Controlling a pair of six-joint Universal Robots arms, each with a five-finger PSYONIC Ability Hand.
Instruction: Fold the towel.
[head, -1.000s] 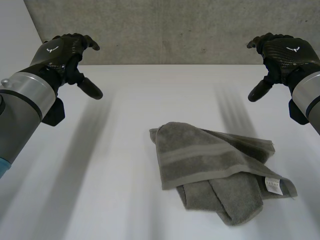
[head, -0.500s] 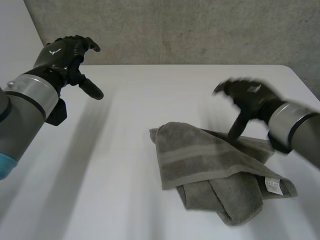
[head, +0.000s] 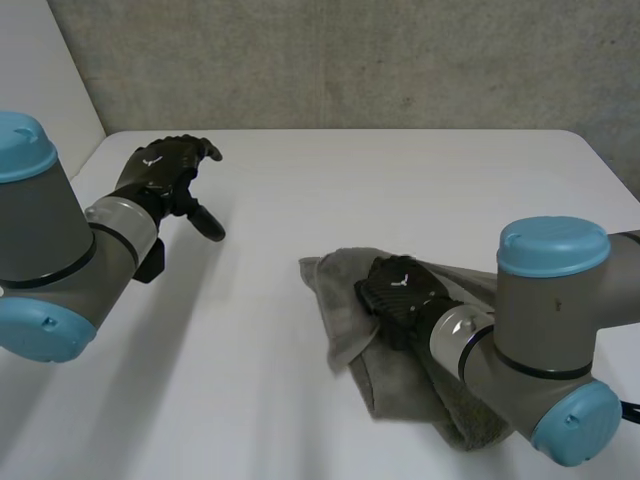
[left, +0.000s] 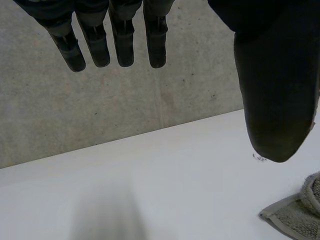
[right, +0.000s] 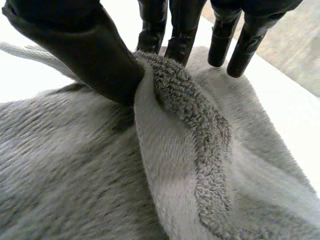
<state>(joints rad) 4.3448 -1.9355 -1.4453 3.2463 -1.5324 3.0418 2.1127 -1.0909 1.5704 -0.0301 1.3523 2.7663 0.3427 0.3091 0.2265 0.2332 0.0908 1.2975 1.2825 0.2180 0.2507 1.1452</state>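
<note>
Grey towel (head: 338, 305), one, crumpled; two hands: right hand (head: 398, 290) atop it, seemingly pinching a ridge per its wrist view; left hand (head: 165, 172) well apart, fingers straight, empty.

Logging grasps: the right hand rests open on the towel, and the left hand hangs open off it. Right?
Not quite: the right wrist view shows the right hand pinching a fold of the towel between thumb and fingers, not open. The left hand does hang open off the towel.
</note>
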